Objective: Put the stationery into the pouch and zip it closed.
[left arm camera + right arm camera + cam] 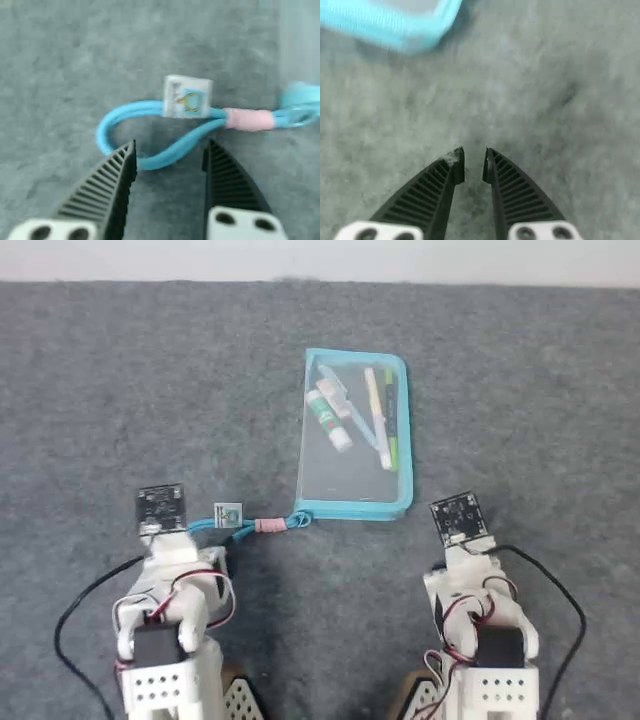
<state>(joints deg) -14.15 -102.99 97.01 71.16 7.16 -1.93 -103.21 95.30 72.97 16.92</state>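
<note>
The high camera looks steeply down from above the arms' bases over the grey carpeted table (100, 390), with the clear blue-edged zip pouch (355, 465) beyond them. The left wrist camera looks from close past the black ribbed left gripper (170, 147) at a blue looped cord (102, 132), which the high view shares at the pouch's near left corner. The right wrist camera, equally low, catches a blurred blue edge (390, 25), probably the pouch's near right corner.
</note>
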